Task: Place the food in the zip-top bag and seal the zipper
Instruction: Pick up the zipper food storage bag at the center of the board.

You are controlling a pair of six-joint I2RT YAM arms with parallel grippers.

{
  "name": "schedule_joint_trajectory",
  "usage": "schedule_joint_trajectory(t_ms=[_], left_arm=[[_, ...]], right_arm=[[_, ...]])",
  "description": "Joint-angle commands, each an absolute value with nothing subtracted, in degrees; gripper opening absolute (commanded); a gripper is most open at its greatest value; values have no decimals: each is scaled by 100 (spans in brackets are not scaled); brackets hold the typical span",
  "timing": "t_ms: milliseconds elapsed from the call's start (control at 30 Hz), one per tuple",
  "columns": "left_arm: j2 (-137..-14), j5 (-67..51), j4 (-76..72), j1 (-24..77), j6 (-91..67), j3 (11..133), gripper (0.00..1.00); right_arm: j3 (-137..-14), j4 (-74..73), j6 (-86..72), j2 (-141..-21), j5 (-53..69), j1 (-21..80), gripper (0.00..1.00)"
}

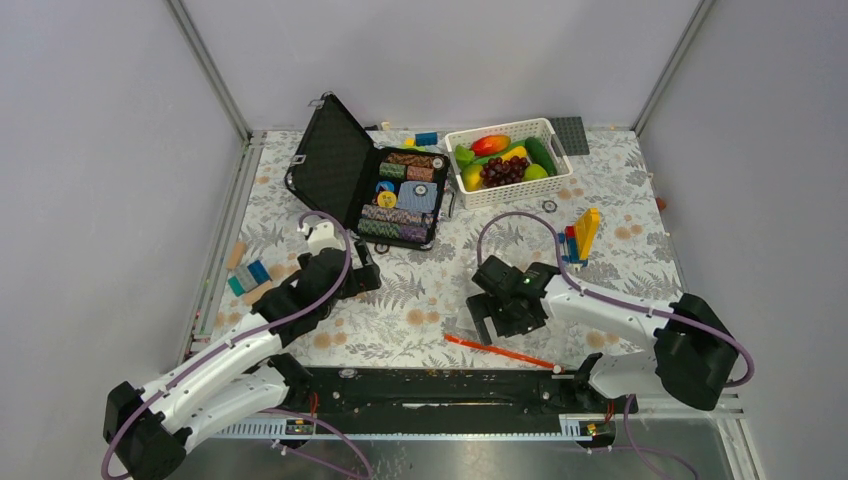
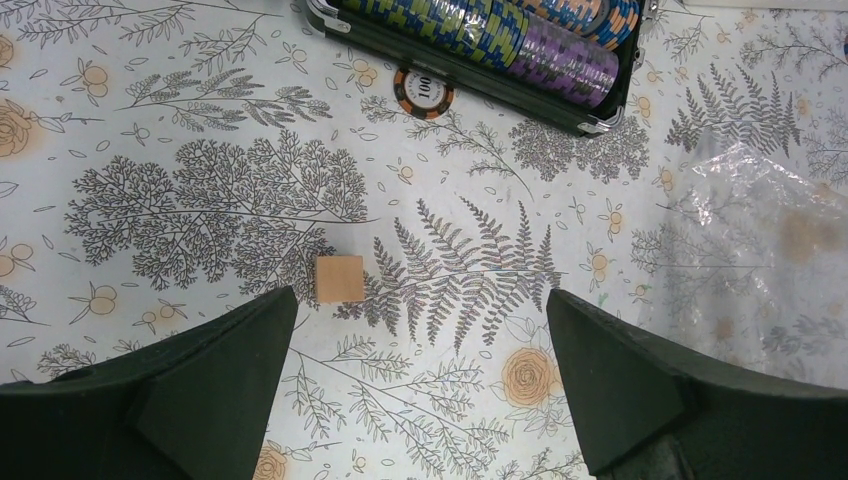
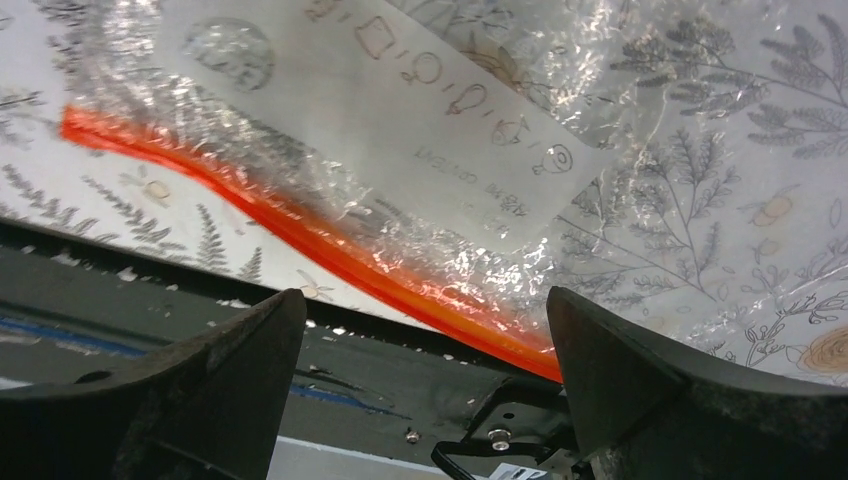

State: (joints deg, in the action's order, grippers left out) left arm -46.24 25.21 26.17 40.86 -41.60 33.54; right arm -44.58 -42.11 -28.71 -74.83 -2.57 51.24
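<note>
The patterned tablecloth (image 1: 620, 200) is shared by a black case (image 1: 335, 160) and a white basket (image 1: 510, 195) in which the food (image 1: 505, 160) is heaped, well apart from the zip-top bag (image 3: 650, 60), laid flat at the near edge, probably for easy reach. The right gripper (image 3: 425, 298) is held over its zipper (image 3: 330, 250) and the left gripper (image 2: 420, 310) over bare cloth; both jaws are spread wide, nothing pinched. The label patch (image 3: 400, 120) bears small drawings and unreadable print; "100" is read on a loose chip (image 2: 424, 92).
</note>
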Motion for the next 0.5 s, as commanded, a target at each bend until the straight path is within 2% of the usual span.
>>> schedule_joint_trajectory(t_ms=[0, 67, 267, 467], left_arm=[[-4563, 2409, 2395, 4080, -4114, 3346, 99], [-4572, 2410, 2400, 4082, -4118, 3351, 99], [-4538, 2400, 2417, 4087, -4157, 3315, 99], [-4501, 2347, 2417, 4083, -4157, 3307, 99]], right_arm=[[-4274, -4017, -3289, -7685, -658, 5201, 98], [-4263, -3951, -3330, -7823, -752, 5219, 100], [-4122, -3590, -3388, -8070, -526, 5265, 93], [-3966, -3274, -3547, -8277, -455, 5295, 82]])
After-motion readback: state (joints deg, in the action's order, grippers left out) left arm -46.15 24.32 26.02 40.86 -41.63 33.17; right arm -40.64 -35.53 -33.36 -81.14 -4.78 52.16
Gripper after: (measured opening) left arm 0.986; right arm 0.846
